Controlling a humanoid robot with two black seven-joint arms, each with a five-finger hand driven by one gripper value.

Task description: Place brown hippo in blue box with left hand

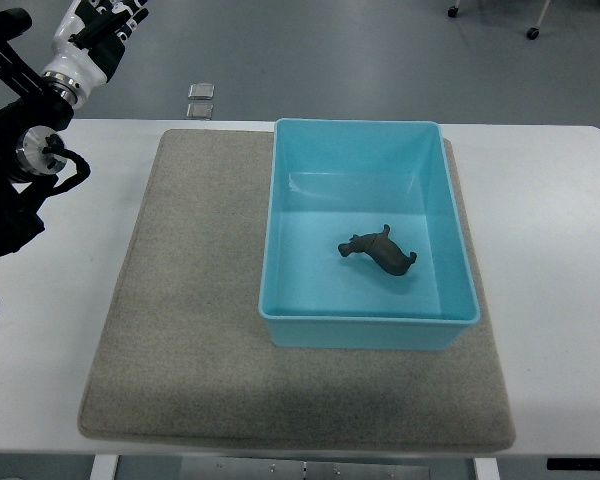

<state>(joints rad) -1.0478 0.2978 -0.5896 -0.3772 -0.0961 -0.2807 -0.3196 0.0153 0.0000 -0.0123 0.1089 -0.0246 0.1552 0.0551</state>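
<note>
At ten o'clock, over the white surface (565,200), the left arm (25,150) reaches up to the left hand (105,25) at the top edge; whether its fingers are spread or curled cannot be told. Right of it, a grey mat (190,330) carries the blue box (365,335). Inside, toward four o'clock, lies the brown hippo (380,252).

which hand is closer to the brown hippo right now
Left. The left hand is raised at the picture's top left corner, well away from the brown hippo lying in the blue box. The right hand isn't in view.
</note>
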